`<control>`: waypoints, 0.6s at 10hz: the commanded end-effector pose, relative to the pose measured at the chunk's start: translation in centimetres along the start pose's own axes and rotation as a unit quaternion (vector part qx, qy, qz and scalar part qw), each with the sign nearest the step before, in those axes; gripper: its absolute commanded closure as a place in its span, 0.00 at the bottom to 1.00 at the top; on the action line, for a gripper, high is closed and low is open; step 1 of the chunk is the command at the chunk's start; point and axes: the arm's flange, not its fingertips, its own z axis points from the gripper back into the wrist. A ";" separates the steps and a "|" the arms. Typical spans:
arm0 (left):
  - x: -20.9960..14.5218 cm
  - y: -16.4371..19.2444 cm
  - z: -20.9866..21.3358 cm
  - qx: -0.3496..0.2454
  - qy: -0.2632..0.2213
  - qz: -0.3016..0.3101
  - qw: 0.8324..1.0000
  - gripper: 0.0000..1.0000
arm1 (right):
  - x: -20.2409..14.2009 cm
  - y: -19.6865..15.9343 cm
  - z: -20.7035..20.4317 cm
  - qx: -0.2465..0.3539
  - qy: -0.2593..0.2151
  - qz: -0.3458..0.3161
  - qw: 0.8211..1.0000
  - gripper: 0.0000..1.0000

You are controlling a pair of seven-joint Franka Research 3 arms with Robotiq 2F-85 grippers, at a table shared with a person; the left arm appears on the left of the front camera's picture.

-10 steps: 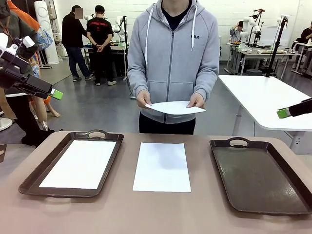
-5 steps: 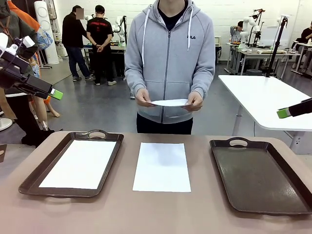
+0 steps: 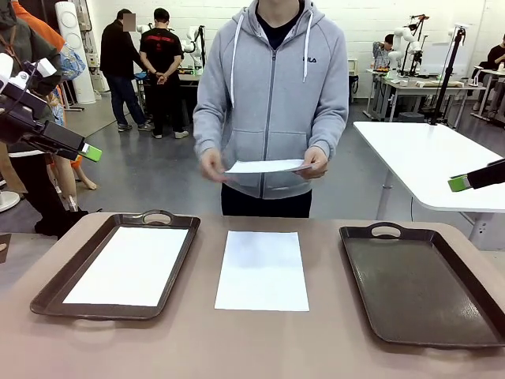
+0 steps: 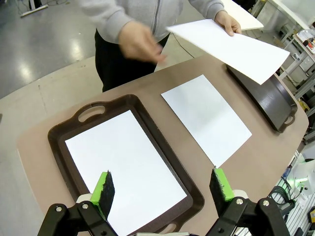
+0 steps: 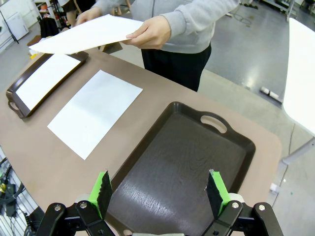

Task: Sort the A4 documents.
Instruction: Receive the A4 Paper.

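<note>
While the left gripper and right gripper held their jaws released, the flimsy A4 sheet lying flat on the desk probably wanted an edge pinch.

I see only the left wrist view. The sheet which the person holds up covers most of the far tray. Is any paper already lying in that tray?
Observer: No. The right tray is bare; its dark floor shows from handle to handle.
Operator: Thank you. And the other arm, where is it, and is it carrying something?
Observer: The right gripper hangs above that bare tray with its jaws open and nothing between them.
</note>
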 end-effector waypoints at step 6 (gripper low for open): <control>-0.1 -0.1 0.0 0.001 0.000 0.000 1.000 0.00 | 0.0 0.0 -0.2 0.004 -0.001 0.000 1.000 0.00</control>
